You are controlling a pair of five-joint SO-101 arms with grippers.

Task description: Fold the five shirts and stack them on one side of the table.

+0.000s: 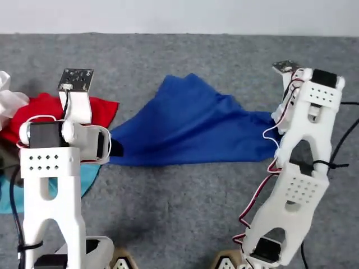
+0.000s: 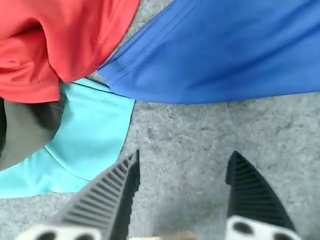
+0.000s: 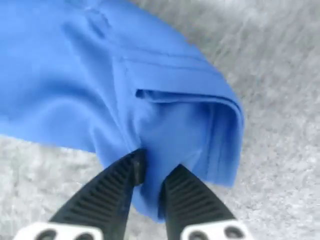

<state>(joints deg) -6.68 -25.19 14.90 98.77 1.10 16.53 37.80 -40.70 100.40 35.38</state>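
grey table (image 1: 185,190) | blue shirt (image 1: 190,123) centre | red shirt (image 1: 104,112), cyan shirt (image 2: 90,135) left | perhaps dark cloth (image 2: 25,130)

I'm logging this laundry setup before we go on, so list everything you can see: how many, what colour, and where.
blue fabric shirt: one, blue, spread across the middle.
red fabric shirt: one, red, bunched at the left side.
cyan fabric shirt: one, cyan, beside the red fabric shirt and partly beneath it.
dark grey cloth: one, dark grey, against the red and cyan shirts.
white crumpled cloth: one, white, at the far left edge.
grey felt-like table cover: one, grey, under everything.
left gripper: one, black fingers, open above bare cover near the cyan fabric shirt.
right gripper: one, black fingers, shut on the blue fabric shirt's edge.
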